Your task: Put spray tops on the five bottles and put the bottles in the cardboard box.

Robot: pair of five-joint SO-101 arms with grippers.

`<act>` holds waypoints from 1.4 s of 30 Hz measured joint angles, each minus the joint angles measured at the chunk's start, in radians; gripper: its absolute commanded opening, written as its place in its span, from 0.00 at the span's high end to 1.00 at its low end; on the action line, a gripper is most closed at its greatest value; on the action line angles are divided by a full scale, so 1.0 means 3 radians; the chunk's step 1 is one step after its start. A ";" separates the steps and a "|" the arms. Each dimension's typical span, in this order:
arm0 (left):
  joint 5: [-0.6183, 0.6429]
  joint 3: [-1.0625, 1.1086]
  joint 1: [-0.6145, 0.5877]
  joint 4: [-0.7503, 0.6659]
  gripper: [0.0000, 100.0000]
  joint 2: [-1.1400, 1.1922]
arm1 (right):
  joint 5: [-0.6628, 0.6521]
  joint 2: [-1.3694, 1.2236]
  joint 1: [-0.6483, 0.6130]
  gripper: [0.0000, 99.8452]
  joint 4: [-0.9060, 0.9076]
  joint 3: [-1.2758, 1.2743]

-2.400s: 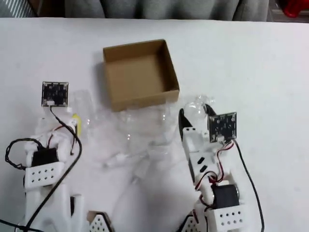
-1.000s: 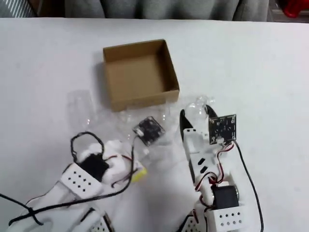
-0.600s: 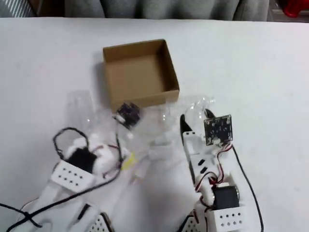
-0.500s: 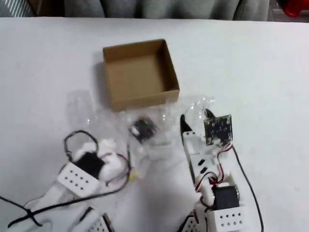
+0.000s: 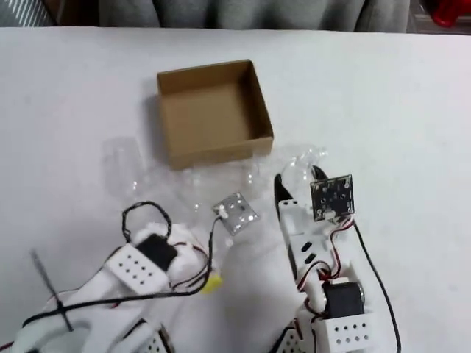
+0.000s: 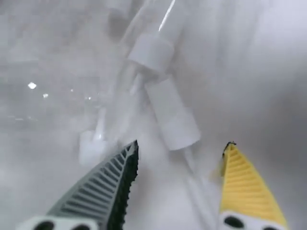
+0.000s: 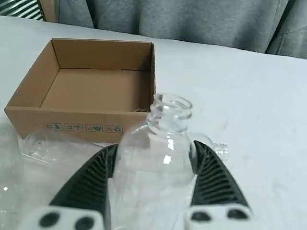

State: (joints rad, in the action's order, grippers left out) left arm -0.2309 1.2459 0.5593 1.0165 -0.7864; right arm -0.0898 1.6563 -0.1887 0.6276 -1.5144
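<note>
One arm has done nearly all the moving. The left arm stood by the table's left edge a couple of seconds ago and has since swung across toward the middle of the near edge, wavering over the heap before settling. The left gripper (image 6: 182, 146) now hangs with its grey and yellow jaws spread wide, just above a white plastic spray top (image 6: 170, 115) that lies among other white tops and tubes.

The right gripper (image 7: 156, 151) has barely shifted. It pinches a clear plastic bottle (image 7: 165, 112) upright, mouth bare, just in front of the near wall of the brown cardboard box (image 5: 221, 151); no bottle is in it yet. By my reading the first capping is being set up: a top has to be picked and carried to the held bottle.

Further clear bottles (image 5: 121, 158) lie on the white table (image 5: 405, 95) along the box's near and left sides. Beyond the table's far edge hangs grey fabric (image 7: 192, 19), with something red (image 5: 450, 11) at the far right corner.
</note>
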 measured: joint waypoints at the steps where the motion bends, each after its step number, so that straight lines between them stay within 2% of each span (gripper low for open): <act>1: 0.0020 -0.0036 0.0000 0.0000 0.72 0.0113 | 0.0000 0.0000 0.0000 0.98 0.0000 0.0000; 11: 0.0072 -0.0731 -0.0072 -0.0118 0.72 0.1412 | 0.0000 0.0000 0.0000 0.98 0.0000 0.0000; 19: 0.0327 -0.1141 -0.0072 -0.0118 0.73 0.2046 | 0.0000 0.0000 0.0000 0.98 0.0000 0.0000; 21: 0.0338 -0.1176 -0.0072 -0.0118 0.80 0.2102 | 0.0000 0.0000 0.0000 0.98 0.0000 0.0000; 24: 0.0338 -0.1181 -0.0056 -0.0118 0.97 0.2102 | 0.0000 0.0000 0.0000 0.98 0.0000 0.0000; 25: 0.0338 -0.1181 -0.0046 -0.0118 0.99 0.2102 | 0.0000 0.0000 0.0000 0.98 0.0000 0.0000; 26: 0.0338 -0.1192 -0.0036 -0.0118 0.96 0.2102 | 0.0000 0.0000 0.0000 0.98 0.0000 0.0000; 33: -0.0302 -0.1212 0.0092 0.0066 0.98 0.2102 | 0.0000 0.0000 0.0000 0.98 0.0000 0.0000; 42: -0.0716 -0.1212 0.0097 0.0384 0.98 0.2102 | -0.0010 0.0000 0.0000 0.98 0.0000 0.0000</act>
State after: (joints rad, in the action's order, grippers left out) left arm -0.4457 0.8823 0.5884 1.1316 -0.1557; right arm -0.0928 1.6563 -0.1887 0.6276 -1.5144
